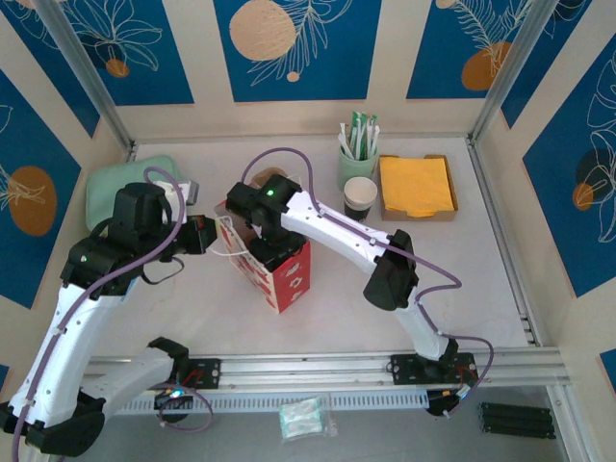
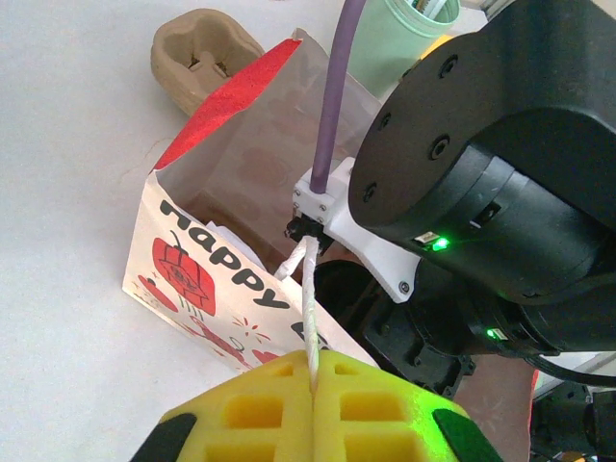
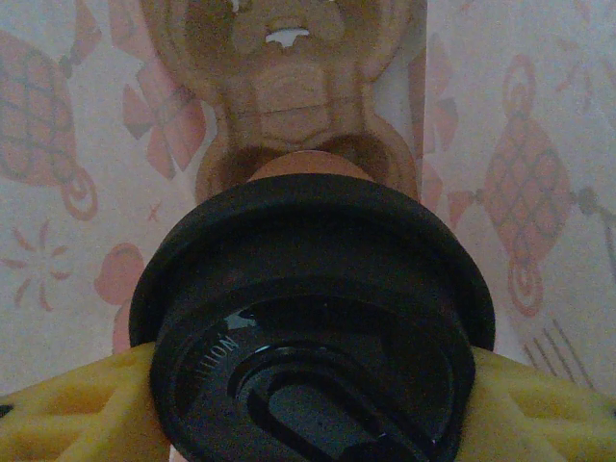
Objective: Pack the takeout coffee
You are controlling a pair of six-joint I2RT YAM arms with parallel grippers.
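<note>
The red-and-white paper bag (image 1: 281, 271) stands open mid-table. My left gripper (image 2: 313, 371) is shut on the bag's white twisted handle (image 2: 308, 289) and holds it taut on the bag's left side (image 1: 223, 245). My right gripper (image 3: 313, 404) reaches down into the bag's mouth (image 1: 262, 231), shut on the takeout coffee. Its round black lid (image 3: 313, 318) sits between the yellow fingers (image 3: 72, 414), and a strip of brownish cup (image 3: 308, 164) shows beyond it. The bag's printed walls (image 3: 520, 173) surround the cup. A brown pulp carrier (image 3: 289, 87) lies below it.
A lidless white cup with a dark inside (image 1: 361, 197) stands behind the bag. Beside it are a green holder of sticks (image 1: 357, 154) and a tray of orange napkins (image 1: 416, 186). A pulp carrier (image 2: 205, 43) sits behind the bag. A pale green cloth (image 1: 120, 188) lies at the far left.
</note>
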